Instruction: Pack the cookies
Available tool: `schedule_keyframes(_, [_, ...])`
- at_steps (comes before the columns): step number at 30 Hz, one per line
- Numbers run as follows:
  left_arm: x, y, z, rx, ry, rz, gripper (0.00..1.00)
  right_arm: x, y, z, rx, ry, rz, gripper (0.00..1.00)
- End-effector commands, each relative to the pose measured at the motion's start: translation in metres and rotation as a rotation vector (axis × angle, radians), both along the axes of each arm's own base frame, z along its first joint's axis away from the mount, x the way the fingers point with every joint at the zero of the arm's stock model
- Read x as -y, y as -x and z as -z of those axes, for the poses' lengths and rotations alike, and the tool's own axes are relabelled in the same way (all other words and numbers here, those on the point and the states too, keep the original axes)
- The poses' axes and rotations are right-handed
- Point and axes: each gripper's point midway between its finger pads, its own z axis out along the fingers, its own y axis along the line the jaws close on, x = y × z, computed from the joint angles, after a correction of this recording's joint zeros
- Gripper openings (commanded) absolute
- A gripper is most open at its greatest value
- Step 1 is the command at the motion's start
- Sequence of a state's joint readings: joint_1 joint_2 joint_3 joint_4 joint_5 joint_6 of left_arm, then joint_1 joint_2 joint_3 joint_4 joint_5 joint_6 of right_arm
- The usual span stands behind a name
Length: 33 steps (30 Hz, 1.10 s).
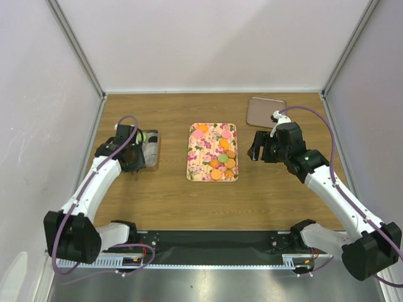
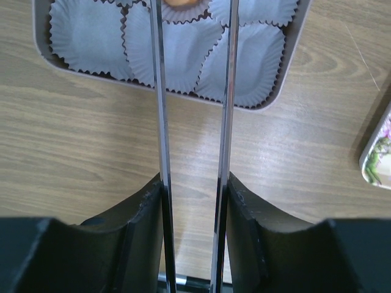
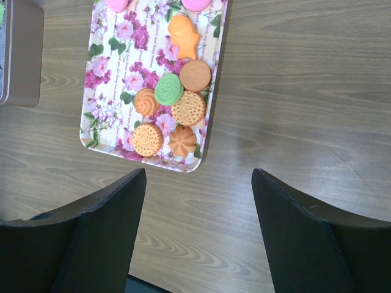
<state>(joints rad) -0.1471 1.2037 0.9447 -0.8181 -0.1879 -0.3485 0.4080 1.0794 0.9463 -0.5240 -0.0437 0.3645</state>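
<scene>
While most cookies (image 3: 174, 110) lie on the floral tray (image 3: 113, 91) mid-table, the left gripper (image 2: 192, 73) hangs over a tin (image 2: 292, 55) of white paper cups (image 2: 91, 36), its thin blades slightly apart. Whether they pinch the orange cookie (image 2: 180, 3) at their tips cannot be told. The right gripper (image 3: 198, 201), spread wide and empty, hovers beside the tray. Likely step: setting one cookie into a cup. Next, a gripper must descend onto another tray cookie

no legible text, no labels or brands, no numbers or signs
</scene>
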Motion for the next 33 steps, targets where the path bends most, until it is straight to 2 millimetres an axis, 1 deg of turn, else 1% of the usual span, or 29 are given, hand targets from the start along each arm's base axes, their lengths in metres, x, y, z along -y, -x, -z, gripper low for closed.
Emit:
schedule_keyframes(1, [0.012,-0.005,-0.042,0.113,0.01,0.06,0.44,-0.002,-0.006,-0.022,0.061,-0.017,-0.007,0.76])
schedule_keyframes(3, [0.025,-0.002,-0.054,0.133,0.019,0.086,0.44,0.0,-0.007,-0.023,0.064,-0.01,0.002,0.77])
schedule_keyframes(4, [0.045,-0.002,-0.066,0.161,0.029,0.147,0.44,0.001,-0.008,-0.025,0.065,-0.01,0.007,0.76])
schedule_keyframes(5, [0.05,0.001,-0.069,0.155,0.01,0.16,0.45,0.001,-0.007,-0.025,0.064,-0.006,0.009,0.77])
schedule_keyframes(6, [0.062,0.001,-0.072,0.155,0.02,0.175,0.45,0.002,-0.008,-0.026,0.065,-0.003,0.014,0.77])
schedule_keyframes(7, [0.086,0.005,-0.081,0.174,0.036,0.245,0.45,0.003,-0.009,-0.028,0.069,-0.005,0.021,0.77])
schedule_keyframes(9, [0.112,0.008,-0.084,0.182,0.077,0.291,0.45,0.005,-0.007,-0.032,0.072,-0.005,0.029,0.77])
schedule_keyframes(10, [0.136,0.014,-0.082,0.172,0.087,0.358,0.45,0.005,-0.006,-0.032,0.072,-0.002,0.029,0.77])
schedule_keyframes(11, [0.148,0.017,-0.081,0.171,0.094,0.382,0.45,0.006,-0.005,-0.033,0.068,-0.002,0.035,0.76])
schedule_keyframes(12, [0.167,0.026,-0.078,0.161,0.104,0.431,0.45,0.007,-0.004,-0.034,0.07,-0.005,0.037,0.76])
schedule_keyframes(14, [0.192,0.032,-0.067,0.134,0.117,0.488,0.46,0.008,0.0,-0.033,0.063,-0.005,0.039,0.76])
schedule_keyframes(15, [0.202,0.037,-0.062,0.121,0.128,0.507,0.45,0.013,-0.001,-0.034,0.071,0.008,0.06,0.76])
schedule_keyframes(16, [0.216,0.047,-0.057,0.109,0.125,0.555,0.46,0.014,0.0,-0.035,0.073,0.009,0.064,0.76])
schedule_keyframes(17, [0.225,0.05,-0.048,0.088,0.117,0.568,0.46,0.015,0.002,-0.033,0.066,0.013,0.068,0.76])
schedule_keyframes(18, [0.232,0.056,-0.044,0.08,0.108,0.593,0.46,0.016,0.003,-0.035,0.071,0.01,0.072,0.76])
schedule_keyframes(21, [0.243,0.063,-0.027,0.045,0.082,0.619,0.47,0.018,0.005,-0.035,0.069,0.012,0.075,0.77])
schedule_keyframes(23, [0.246,0.063,-0.023,0.046,0.065,0.624,0.47,0.019,0.006,-0.035,0.069,0.015,0.077,0.77])
schedule_keyframes(24, [0.247,0.062,-0.018,0.037,0.047,0.624,0.47,0.02,0.006,-0.036,0.071,0.017,0.08,0.77])
schedule_keyframes(26, [0.246,0.062,-0.015,0.035,0.011,0.624,0.47,0.022,0.007,-0.036,0.073,0.024,0.082,0.76])
schedule_keyframes(33, [0.247,0.065,0.001,0.0,-0.033,0.642,0.47,0.023,0.008,-0.034,0.071,0.028,0.08,0.77])
